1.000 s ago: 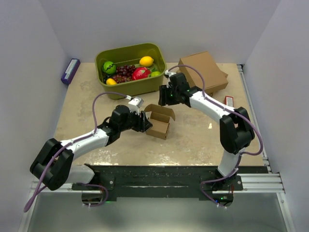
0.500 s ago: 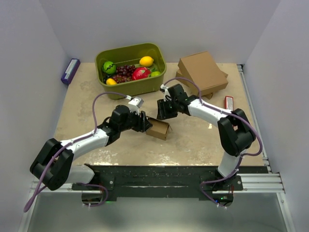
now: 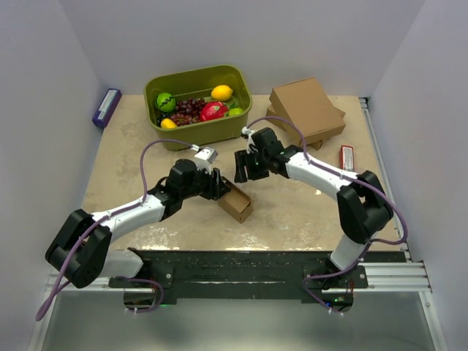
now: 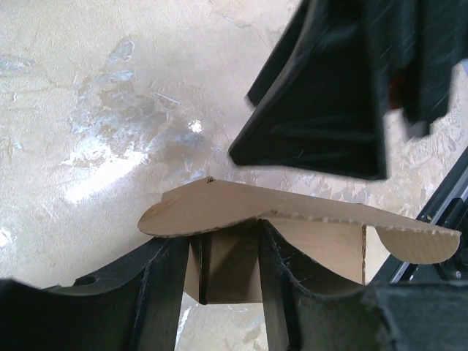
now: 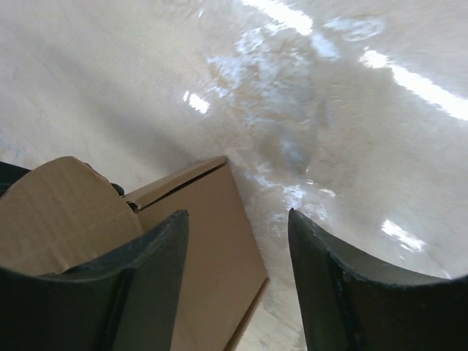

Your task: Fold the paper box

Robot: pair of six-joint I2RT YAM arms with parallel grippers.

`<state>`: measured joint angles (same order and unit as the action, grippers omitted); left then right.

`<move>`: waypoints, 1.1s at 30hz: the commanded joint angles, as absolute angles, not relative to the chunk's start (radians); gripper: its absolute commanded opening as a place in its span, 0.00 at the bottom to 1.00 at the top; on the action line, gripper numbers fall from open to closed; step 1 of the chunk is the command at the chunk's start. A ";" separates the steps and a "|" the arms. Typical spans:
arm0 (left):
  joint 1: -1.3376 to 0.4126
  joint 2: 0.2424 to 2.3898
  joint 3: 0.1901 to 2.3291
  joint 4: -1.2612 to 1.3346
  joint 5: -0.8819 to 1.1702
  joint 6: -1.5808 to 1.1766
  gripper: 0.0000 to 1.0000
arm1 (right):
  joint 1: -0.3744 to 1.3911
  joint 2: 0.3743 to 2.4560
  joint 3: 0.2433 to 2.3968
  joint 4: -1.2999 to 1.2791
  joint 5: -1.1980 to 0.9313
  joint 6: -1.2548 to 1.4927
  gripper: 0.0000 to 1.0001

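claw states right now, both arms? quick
Left claw: partly open at the paper box.
Right claw: open just above the paper box, holding nothing.

Paper box (image 3: 236, 204) at left fingers (image 3: 220, 188)

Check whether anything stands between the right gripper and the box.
Nothing visible does. The right gripper hangs open just above the box, with only air between them. The left gripper is partly open at the box on its left side, clear of that gap.
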<state>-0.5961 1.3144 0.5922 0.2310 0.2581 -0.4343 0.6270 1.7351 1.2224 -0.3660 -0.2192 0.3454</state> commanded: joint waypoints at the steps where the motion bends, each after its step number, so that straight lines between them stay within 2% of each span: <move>1: -0.597 1.322 0.583 0.230 0.247 -0.408 0.45 | 0.594 1.585 1.224 -0.387 -0.088 0.409 0.66; 4: -0.600 1.321 0.577 0.233 0.245 -0.413 0.44 | 0.595 1.502 1.194 -0.397 -0.055 0.440 0.71; 8: -0.600 1.316 0.568 0.239 0.241 -0.417 0.40 | 0.594 1.373 1.112 -0.397 -0.009 0.492 0.72; 13: -0.600 1.312 0.566 0.218 0.204 -0.428 0.38 | 0.606 1.261 1.028 -0.425 -0.063 0.560 0.68; 17: -0.612 1.286 0.531 0.241 0.164 -0.472 0.29 | 0.722 1.213 1.023 -0.479 -0.003 0.613 0.64; 26: -0.624 1.266 0.511 0.264 0.150 -0.494 0.28 | 0.796 1.170 1.009 -0.581 0.109 0.670 0.54; 33: -0.624 1.258 0.511 0.258 0.144 -0.492 0.27 | 0.816 1.175 0.947 -0.534 0.066 0.698 0.52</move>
<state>-0.6178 1.2663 0.5274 0.2966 0.1719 -0.4919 0.8070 1.1858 0.9905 -0.5629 0.0704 0.6628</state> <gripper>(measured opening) 0.280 0.526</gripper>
